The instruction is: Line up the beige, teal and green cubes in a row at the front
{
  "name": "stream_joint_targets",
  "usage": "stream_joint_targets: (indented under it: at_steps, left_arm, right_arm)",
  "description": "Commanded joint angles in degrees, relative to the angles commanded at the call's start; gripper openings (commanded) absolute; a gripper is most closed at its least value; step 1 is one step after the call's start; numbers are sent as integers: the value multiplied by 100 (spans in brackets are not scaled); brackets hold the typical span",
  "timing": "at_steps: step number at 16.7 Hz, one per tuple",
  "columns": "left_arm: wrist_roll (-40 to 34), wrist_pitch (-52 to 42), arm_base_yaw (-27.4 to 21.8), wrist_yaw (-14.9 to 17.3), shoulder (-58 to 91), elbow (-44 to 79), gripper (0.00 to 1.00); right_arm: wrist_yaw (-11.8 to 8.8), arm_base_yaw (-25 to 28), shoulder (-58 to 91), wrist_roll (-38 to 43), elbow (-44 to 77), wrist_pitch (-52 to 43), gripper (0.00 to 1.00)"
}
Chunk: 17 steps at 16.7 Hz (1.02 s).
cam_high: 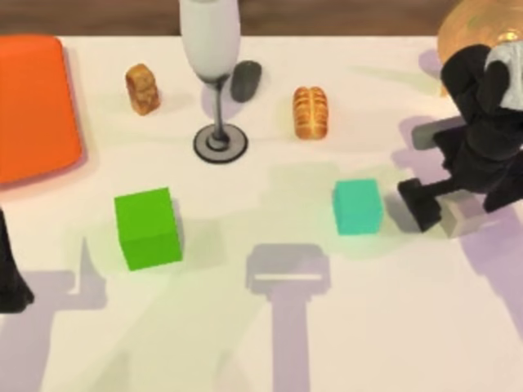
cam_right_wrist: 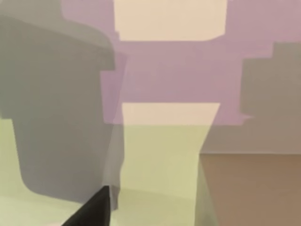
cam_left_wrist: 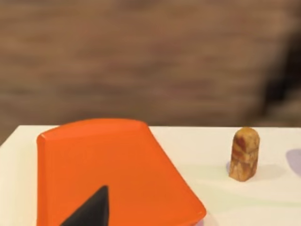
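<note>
On the white table (cam_high: 270, 343), my green cube (cam_high: 148, 228) sits at the left and the teal cube (cam_high: 357, 207) right of centre. My right gripper (cam_high: 445, 208) is low just beside the teal cube, its fingers open on either side of the small beige cube (cam_high: 462, 216). My left gripper (cam_high: 10, 282) is parked at the left edge; I cannot tell its opening.

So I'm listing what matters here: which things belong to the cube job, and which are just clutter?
Job: green cube; teal cube; beige cube, at the right gripper.

Clutter: orange tray; glass; two loaves; dark grey lump.
</note>
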Motion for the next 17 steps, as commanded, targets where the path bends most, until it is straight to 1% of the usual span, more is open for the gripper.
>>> stream_joint_targets:
  at_steps: [1,14,15,17]
  left_arm:
    - [0,0,0,0,0,0,100]
    - [0,0,0,0,0,0,100]
    - [0,0,0,0,0,0,100]
    - [0,0,0,0,0,0,100]
  right_arm:
    - [0,0,0,0,0,0,100]
    - [0,0,0,0,0,0,2]
    - [0,0,0,0,0,0,0]
    - [0,0,0,0,0,0,0]
